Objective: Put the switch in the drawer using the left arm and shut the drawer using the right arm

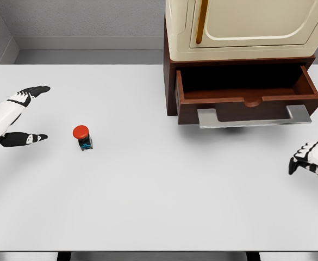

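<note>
The left hand [20, 117], fingers spread well short of the switch [82, 137] standing to its right, toward the counter's [148, 206] left edge, holds nothing, while the drawer [248, 92] gapes open at the far edge and the right hand [312, 159] rests loosely curled by the right edge.

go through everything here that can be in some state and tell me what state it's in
Drawer: pulled open, nothing visible inside.
Cabinet door: closed.
Switch: upright on the table, red button on top, not held.
Left hand: open, apart from the switch.
Right hand: holding nothing, fingers curled, at the right edge.

One switch [82, 137], one drawer [245, 92], two robot hands: left [18, 117], right [312, 159].
</note>
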